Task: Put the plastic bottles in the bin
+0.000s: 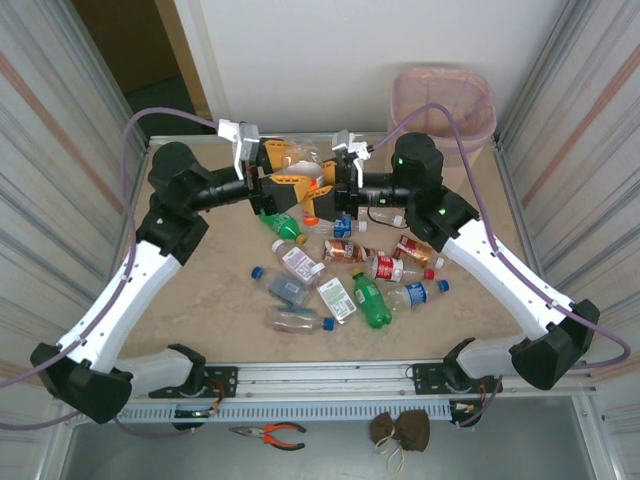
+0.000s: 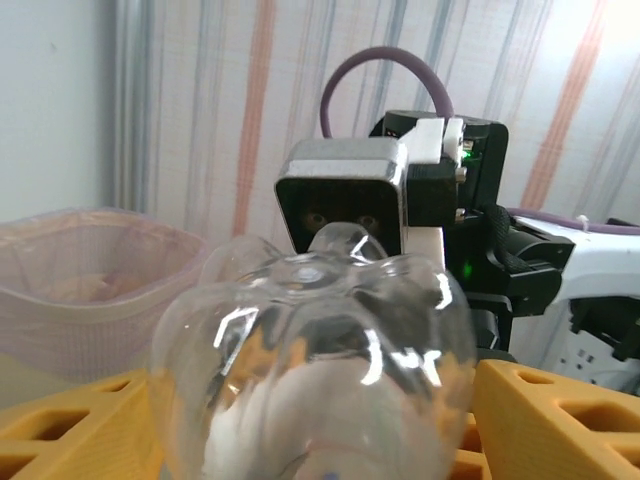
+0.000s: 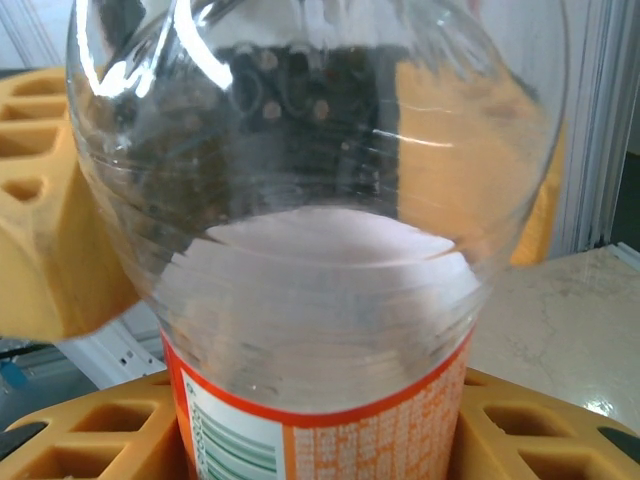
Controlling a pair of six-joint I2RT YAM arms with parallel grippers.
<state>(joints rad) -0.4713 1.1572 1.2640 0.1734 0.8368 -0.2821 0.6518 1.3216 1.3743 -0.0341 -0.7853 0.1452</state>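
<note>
A clear plastic bottle with an orange label (image 1: 300, 172) hangs in the air between both grippers at the back middle of the table. My right gripper (image 1: 320, 190) is shut on it; in the right wrist view the labelled body (image 3: 330, 440) sits tight between the yellow fingers (image 3: 90, 440). My left gripper (image 1: 280, 172) is open, its yellow fingers (image 2: 560, 410) standing on either side of the bottle's clear end (image 2: 310, 350). Several more plastic bottles (image 1: 370, 300) lie scattered on the table below. The pale pink bin (image 1: 443, 100) stands at the back right of the table.
Corrugated walls close in both sides. The right arm's wrist (image 2: 345, 200) faces my left camera closely, with the bin (image 2: 90, 270) behind to the left. Pliers (image 1: 268, 433) and a brown pouch (image 1: 400, 430) lie on the near ledge.
</note>
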